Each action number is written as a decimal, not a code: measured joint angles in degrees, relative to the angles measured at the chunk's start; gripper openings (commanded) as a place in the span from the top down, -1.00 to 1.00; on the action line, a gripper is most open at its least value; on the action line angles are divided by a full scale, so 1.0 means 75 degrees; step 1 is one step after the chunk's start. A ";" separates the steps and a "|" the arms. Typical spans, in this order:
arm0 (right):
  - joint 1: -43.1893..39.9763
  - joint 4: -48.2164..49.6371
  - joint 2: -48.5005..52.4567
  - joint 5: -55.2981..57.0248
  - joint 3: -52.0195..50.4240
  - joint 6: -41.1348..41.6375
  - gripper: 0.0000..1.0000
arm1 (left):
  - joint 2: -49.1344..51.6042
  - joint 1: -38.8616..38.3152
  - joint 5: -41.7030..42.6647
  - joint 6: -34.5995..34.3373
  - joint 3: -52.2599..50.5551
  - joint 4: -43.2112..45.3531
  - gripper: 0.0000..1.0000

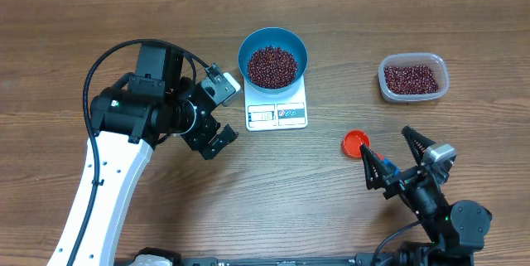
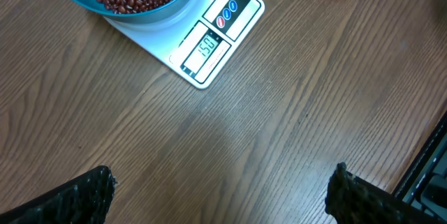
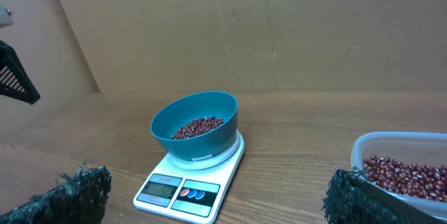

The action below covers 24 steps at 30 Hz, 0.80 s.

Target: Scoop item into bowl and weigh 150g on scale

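Note:
The bright blue bowl (image 1: 243,55) stands on the white scale (image 1: 277,115), and a heap of dark red-brown beans (image 1: 272,65) fills its bottom. In the left wrist view the scale (image 2: 209,42) has digits lit on its display, with the bowl (image 2: 143,11) at the top left. My left gripper (image 1: 231,112) hangs open just left of the scale, holding nothing. Near the front right my right gripper (image 1: 386,142) is open and empty too. It faces the bowl (image 3: 209,146) and the scale (image 3: 174,192).
A clear plastic tub (image 1: 413,92) holding more beans sits at the back right, close to my right fingers in the right wrist view. A small red cup (image 1: 356,141) lies between the scale and the right gripper. A cardboard wall (image 3: 265,28) stands behind the table.

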 measured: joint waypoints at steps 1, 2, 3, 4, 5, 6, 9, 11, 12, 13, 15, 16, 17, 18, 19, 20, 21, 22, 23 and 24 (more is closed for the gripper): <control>0.0000 0.0061 -0.0122 0.0003 -0.0117 0.0015 -1.00 | 0.0000 0.0000 0.0000 0.0000 0.0000 0.0000 -0.99; 0.0000 0.0076 -0.0219 0.0003 -0.0198 0.0029 -1.00 | 0.0000 0.0000 0.0000 0.0000 0.0000 0.0003 -0.99; 0.0000 0.0085 -0.0315 0.0003 -0.0268 0.0038 -1.00 | 0.0000 0.0000 0.0000 0.0000 0.0000 0.0003 -0.99; 0.0000 0.0105 -0.0434 0.0006 -0.0347 0.0047 -1.00 | 0.0000 0.0000 0.0000 0.0000 0.0000 0.0003 -0.99; 0.0000 0.0117 -0.0481 0.0035 -0.0373 0.0047 -1.00 | 0.0000 0.0000 0.0000 0.0000 0.0000 0.0000 -0.99; 0.0000 0.0119 -0.0536 0.0067 -0.0402 0.0044 -1.00 | 0.0000 0.0000 0.0000 0.0000 0.0000 0.0003 -0.99; 0.0000 0.0198 -0.0653 0.0248 -0.0498 0.0073 -1.00 | 0.0000 0.0000 0.0000 0.0000 0.0000 0.0000 -0.99; 0.0000 0.0370 -0.0659 0.0469 -0.0597 0.0189 -1.00 | 0.0000 0.0000 0.0000 0.0000 0.0000 0.0000 -0.99; 0.0000 0.0463 -0.0659 0.0580 -0.0664 0.0289 -1.00 | 0.0000 0.0000 0.0000 0.0000 0.0000 0.0003 -0.99; 0.0000 0.0562 -0.0659 0.0731 -0.0749 0.0382 -1.00 | 0.0000 0.0000 0.0000 0.0000 0.0000 0.0000 -0.99; 0.0000 0.0740 -0.0662 0.0950 -0.0933 0.0554 -1.00 | 0.0000 0.0000 0.0000 0.0000 0.0000 0.0000 -0.99; 0.0000 0.0822 -0.0664 0.1026 -0.1014 0.0589 -1.00 | 0.0000 0.0000 0.0000 0.0000 0.0000 0.0003 -0.99; 0.0000 0.0927 -0.0664 0.1090 -0.1107 0.0650 -1.00 | 0.0000 0.0000 0.0000 0.0000 0.0000 0.0000 -0.99; 0.0003 0.1017 -0.0667 0.1180 -0.1189 0.0691 -1.00 | 0.0000 0.0000 0.0000 0.0000 0.0000 0.0003 -0.99; 0.0000 0.1014 -0.0667 0.1247 -0.1233 0.0726 -1.00 | 0.0000 0.0000 0.0000 0.0000 0.0000 0.0003 -0.99; 0.0000 0.1026 -0.0664 0.1364 -0.1250 0.0758 -1.00 | 0.0000 0.0000 0.0000 0.0000 0.0000 0.0003 -0.99; 0.0000 0.1055 -0.0667 0.1413 -0.1250 0.0766 -1.00 | 0.0000 0.0000 0.0000 0.0000 0.0000 0.0003 -0.99; 0.0000 0.1052 -0.0667 0.1498 -0.1250 0.0790 -1.00 | 0.0000 0.0000 0.0000 0.0000 0.0000 0.0003 -0.99; 0.0000 0.1046 -0.0667 0.1556 -0.1250 0.0804 -1.00 | 0.0000 0.0000 0.0000 0.0000 0.0000 0.0003 -0.99; 0.0000 0.1032 -0.0667 0.1635 -0.1250 0.0816 -1.00 | 0.0000 0.0000 0.0000 0.0000 0.0000 0.0000 -0.99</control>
